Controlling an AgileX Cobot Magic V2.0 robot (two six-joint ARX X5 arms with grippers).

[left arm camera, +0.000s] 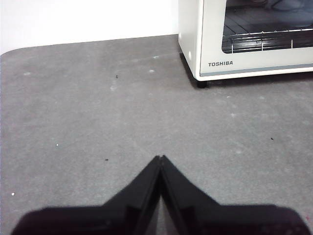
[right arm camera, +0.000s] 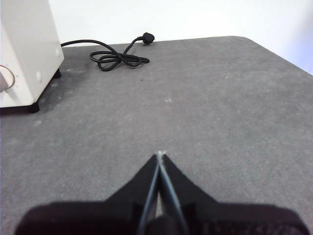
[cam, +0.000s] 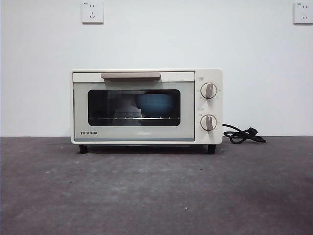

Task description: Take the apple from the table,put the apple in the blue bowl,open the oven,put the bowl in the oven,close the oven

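Oven (cam: 146,106) door shut, blue bowl (cam: 155,105) visible behind the glass on the rack; apple hidden. Left gripper (left arm camera: 160,157) hangs over bare table (left arm camera: 98,122), jaws pressed together; right gripper (right arm camera: 160,153) likewise. Task appears complete; nothing further called for.

oven (cam: 146,106): cream-white, dark glass door, beige handle
blue bowl (cam: 155,105): light blue behind the glass
counter (cam: 156,196): mottled dark grey
cord (cam: 243,135): black

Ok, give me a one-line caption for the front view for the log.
Oven shut on the table, blue bowl visible on the rack behind its glass door, cord coiled beside it.
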